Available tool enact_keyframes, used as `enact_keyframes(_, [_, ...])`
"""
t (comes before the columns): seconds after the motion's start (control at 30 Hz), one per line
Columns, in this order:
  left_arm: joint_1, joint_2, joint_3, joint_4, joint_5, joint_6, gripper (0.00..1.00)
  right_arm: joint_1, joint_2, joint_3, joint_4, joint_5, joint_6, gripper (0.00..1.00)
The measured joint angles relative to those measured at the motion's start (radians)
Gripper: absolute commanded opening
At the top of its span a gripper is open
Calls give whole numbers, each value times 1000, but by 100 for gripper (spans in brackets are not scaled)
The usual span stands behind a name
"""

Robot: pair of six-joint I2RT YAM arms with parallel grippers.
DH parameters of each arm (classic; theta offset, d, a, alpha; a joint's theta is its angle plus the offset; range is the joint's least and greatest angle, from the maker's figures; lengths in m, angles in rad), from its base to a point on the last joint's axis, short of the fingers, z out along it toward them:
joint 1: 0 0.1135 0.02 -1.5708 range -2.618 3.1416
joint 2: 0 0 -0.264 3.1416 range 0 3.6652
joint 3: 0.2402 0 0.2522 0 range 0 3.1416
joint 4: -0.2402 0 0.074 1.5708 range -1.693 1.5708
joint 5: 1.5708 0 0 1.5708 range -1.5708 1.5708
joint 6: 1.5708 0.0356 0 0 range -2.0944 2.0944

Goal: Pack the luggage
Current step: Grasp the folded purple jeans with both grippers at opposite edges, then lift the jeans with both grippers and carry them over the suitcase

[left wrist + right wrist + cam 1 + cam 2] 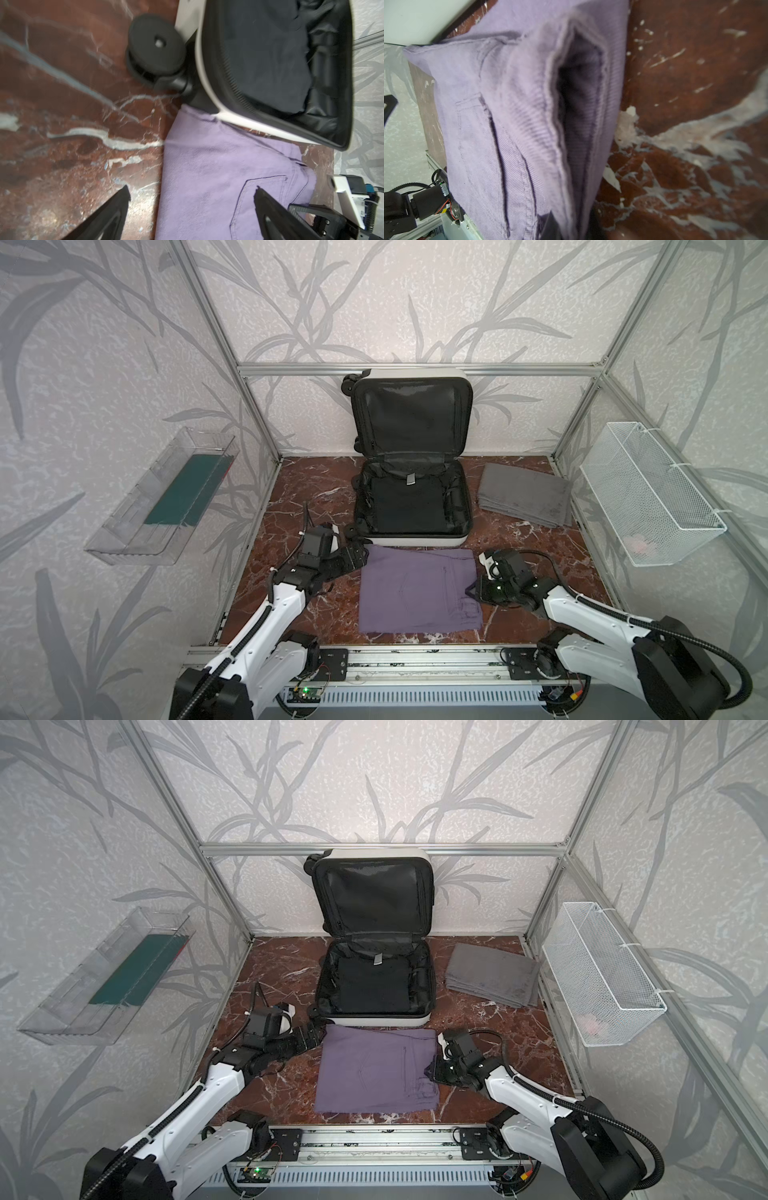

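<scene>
right fingers (pixel 473 589) clenched on edge of purple trousers (pixel 415 593), left fingers (pixel 112 214) spread astride opposite edge

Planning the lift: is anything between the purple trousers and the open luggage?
Nothing loose. The purple trousers lie right in front of the near wall of the luggage, which they must clear. Its lid stands open; a black garment already lies inside.

Both top views: light was even, diffuse, moderately bright; shadows on the marble table (pixel 307 489) were soft. Black lining of the luggage (pixel 411 423) showed almost no detail. Wide-angle stretch showed toward the corners. Left wrist view was smeared, the wheel (pixel 155 45) soft-edged. Right wrist view: purple trousers (pixel 519 124) close to lens, only partly out of focus.
</scene>
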Motion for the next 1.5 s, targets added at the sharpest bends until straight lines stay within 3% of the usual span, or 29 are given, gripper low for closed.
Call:
enact_keyframes(0.27, [-34, 11, -76, 69, 7, -53, 87, -8, 69, 31, 9, -36, -24, 0])
enact_keyframes(0.67, [-113, 177, -111, 201, 19, -84, 80, -10, 69, 32, 8, -37, -36, 0])
enact_keyframes(0.77, [-126, 207, -113, 248, 24, -90, 69, -10, 68, 33, 6, -37, -37, 0])
enact_keyframes(0.87, [-139, 233, -117, 283, 31, -103, 52, -11, 68, 34, 5, -37, -39, 0])
enact_keyframes(0.93, [-150, 244, -125, 303, 35, -111, 31, -11, 68, 34, 3, -37, -40, 0])
enact_keyframes(1.07, [-158, 243, -128, 318, 46, -116, 0, -11, 57, 34, -8, -37, -47, 0])
enact_keyframes(1.27, [-167, 143, -129, 303, 71, -116, 0, -11, -6, 35, -77, -40, -70, 0])
enact_keyframes(1.5, [-190, -129, -48, 142, 92, -122, 0, -11, -170, 76, -209, -83, -105, 0])
